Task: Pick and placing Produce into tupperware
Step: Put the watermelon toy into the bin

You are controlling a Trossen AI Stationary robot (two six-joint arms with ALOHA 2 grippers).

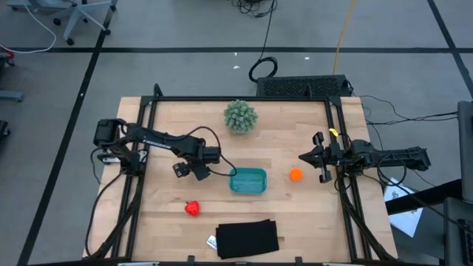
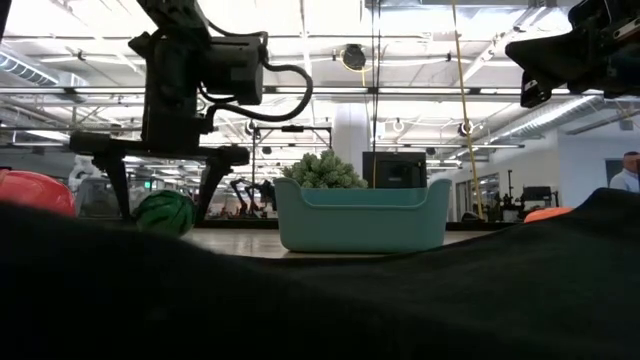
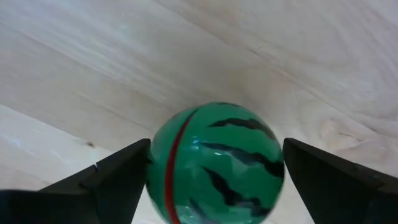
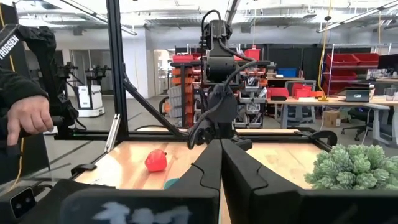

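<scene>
Striped green ball (image 3: 216,163) sits on the table (image 1: 295,214) between the spread fingers of the left gripper (image 1: 190,171), flanked, not pinched; only the left wrist view shows its red seam line. Teal tub (image 1: 248,181) lies just beside, at 3 o'clock. Orange ball (image 1: 295,175) sits further toward 3; red lumpy piece (image 1: 192,208) at 6. Right gripper (image 1: 305,157), fingers pressed together, waits at the right edge. Its wrist view shows "TROSSEN" lettering (image 4: 7,42) and a person's hand (image 4: 27,121). Spiky ball (image 1: 240,117) between 1 and 2, black mat (image 1: 247,238) near the front edge.
</scene>
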